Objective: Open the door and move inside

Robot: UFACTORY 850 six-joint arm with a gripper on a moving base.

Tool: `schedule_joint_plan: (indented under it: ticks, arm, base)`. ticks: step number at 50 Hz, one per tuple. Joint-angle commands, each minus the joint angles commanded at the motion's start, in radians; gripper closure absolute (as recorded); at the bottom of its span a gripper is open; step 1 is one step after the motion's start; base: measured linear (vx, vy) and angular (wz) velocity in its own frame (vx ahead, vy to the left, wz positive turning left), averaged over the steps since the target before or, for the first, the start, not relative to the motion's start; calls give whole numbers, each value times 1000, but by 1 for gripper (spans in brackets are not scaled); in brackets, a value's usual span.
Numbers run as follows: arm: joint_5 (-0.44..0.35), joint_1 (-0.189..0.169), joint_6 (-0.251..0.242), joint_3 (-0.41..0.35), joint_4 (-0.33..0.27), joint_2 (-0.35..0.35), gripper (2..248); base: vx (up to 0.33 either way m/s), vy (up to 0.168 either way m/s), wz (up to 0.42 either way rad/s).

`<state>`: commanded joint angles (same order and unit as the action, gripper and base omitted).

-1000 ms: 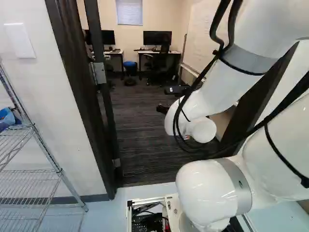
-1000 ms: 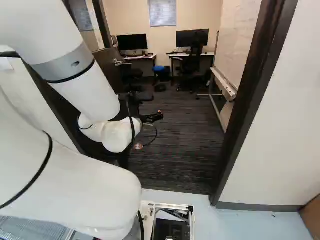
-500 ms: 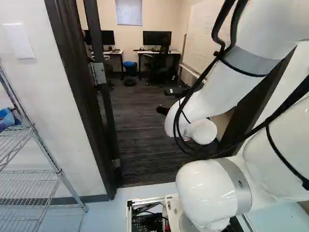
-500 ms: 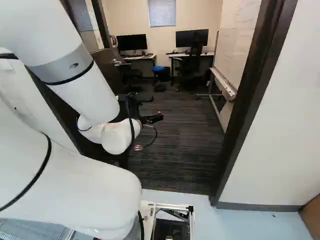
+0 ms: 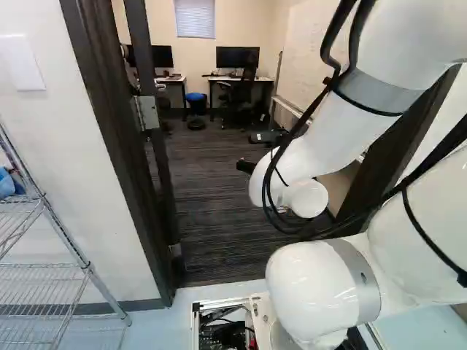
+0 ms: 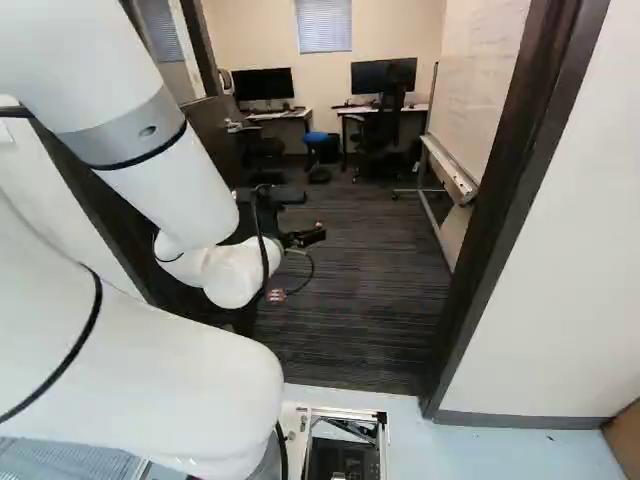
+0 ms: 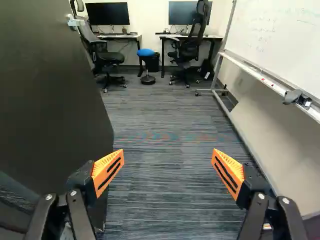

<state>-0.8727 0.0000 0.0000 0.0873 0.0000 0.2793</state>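
Wrist view: one gripper (image 6: 304, 238), mine, spread wide and holding nothing, stands beside one open door (image 7: 50, 100), above striped carpet (image 7: 165, 200).

Striped carpet (image 7: 162, 195), whiteboard (image 7: 280, 40), desks (image 7: 192, 36).

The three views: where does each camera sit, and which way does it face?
Left base view: on the base, behind and left of the white arm, looking ahead and slightly down through the door frame; arm at its right.
Right base view: behind and right of the arm, facing the same way; arm at its left.
Wrist view: on the wrist, looking along the open fingers into the room, past the door.
Shared: all three show the blue stool; both base views show the arm.
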Motion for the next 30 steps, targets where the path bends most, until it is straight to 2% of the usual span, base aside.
schedule_joint_plan:
  ticks: [30]
  arm:
    - [0,0,0,0,0,0,3]
  base:
    - [118,-25,-3]
